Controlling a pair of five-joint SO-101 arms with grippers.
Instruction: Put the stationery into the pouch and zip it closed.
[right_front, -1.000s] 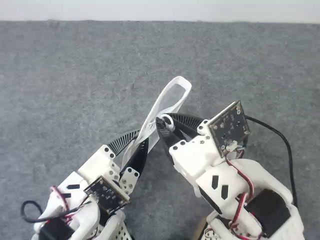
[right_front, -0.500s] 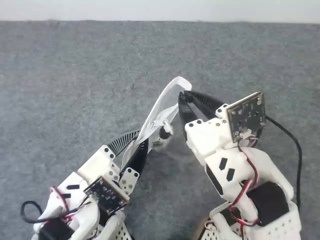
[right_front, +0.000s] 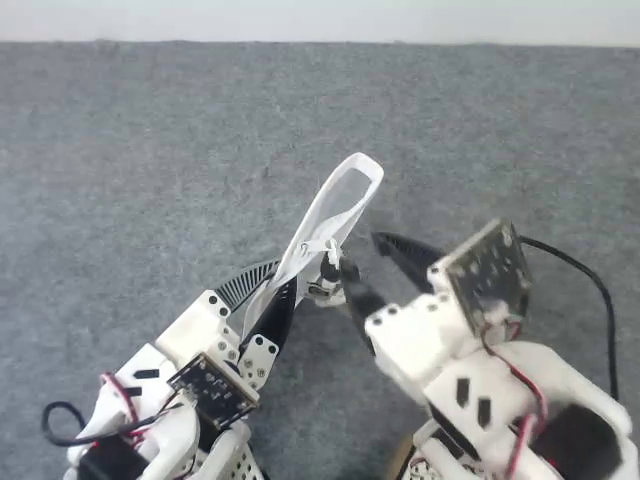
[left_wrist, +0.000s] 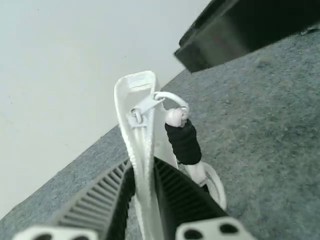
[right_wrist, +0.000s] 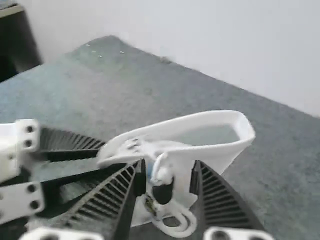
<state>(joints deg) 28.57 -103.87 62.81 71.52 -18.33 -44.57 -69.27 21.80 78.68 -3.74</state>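
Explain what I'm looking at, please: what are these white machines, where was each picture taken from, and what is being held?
These are two small robot arms at a table, the left arm and the right arm, over a grey felt-like mat. Each ends in a gripper, a black two-fingered claw. The high view looks down from a fixed camera; the other two pictures come from a camera on each arm's wrist, looking along its claw. The left gripper is clamped on the edge of a white mesh zip pouch, holding it up on edge. The right gripper is open, its fingers either side of the pouch's zip pull, a white cord with a black toggle.
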